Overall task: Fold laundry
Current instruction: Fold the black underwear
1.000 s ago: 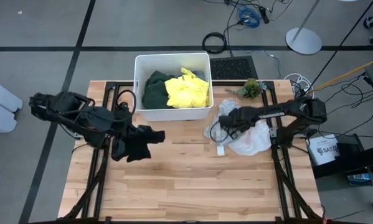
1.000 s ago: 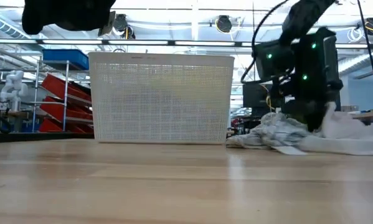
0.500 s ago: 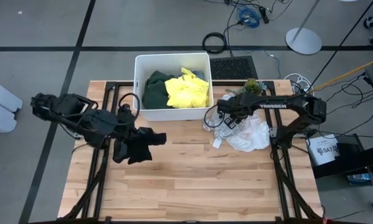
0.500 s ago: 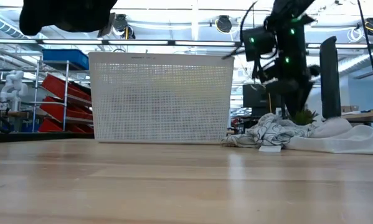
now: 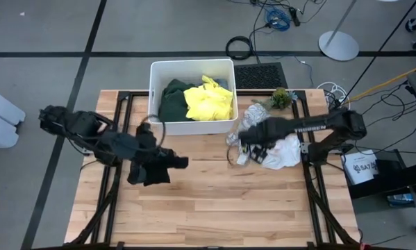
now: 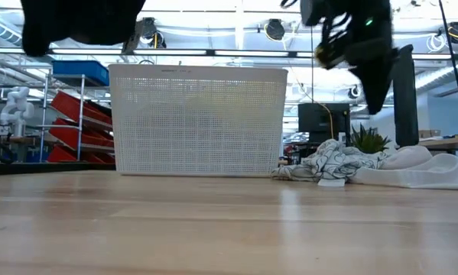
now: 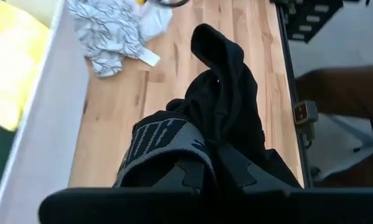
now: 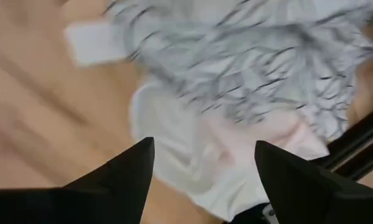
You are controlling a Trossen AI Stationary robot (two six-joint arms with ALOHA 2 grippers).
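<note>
- High view: the left gripper [image 5: 146, 161] is clamped on the black garment [image 5: 154, 169], which hangs bunched over the left half of the table [image 5: 214, 208]; the right gripper [image 5: 244, 142] hovers with its fingers apart and nothing in them, above the white patterned garment [image 5: 273, 146] crumpled on the right; the green garment [image 5: 171, 101] and yellow garment [image 5: 209, 101] lie in the bin [image 5: 154, 75]; I see no light blue one.
- Low view: the black cloth [image 6: 68, 19] hangs high, clear of the wood; the patterned heap [image 6: 339, 162] rests on the table beside the bin's wall [image 6: 198, 118]; lower the black piece until its hem drags, so it spreads rather than piles.
- Left wrist view: black folds [image 7: 226, 106] drape over the fingers; a grip on an edge or corner would serve better than on the bunch.
- Right wrist view: the two fingertips [image 8: 131, 163] stand wide above the patterned cloth [image 8: 254, 68]; I judge the free arm should take a second corner of the black garment.
</note>
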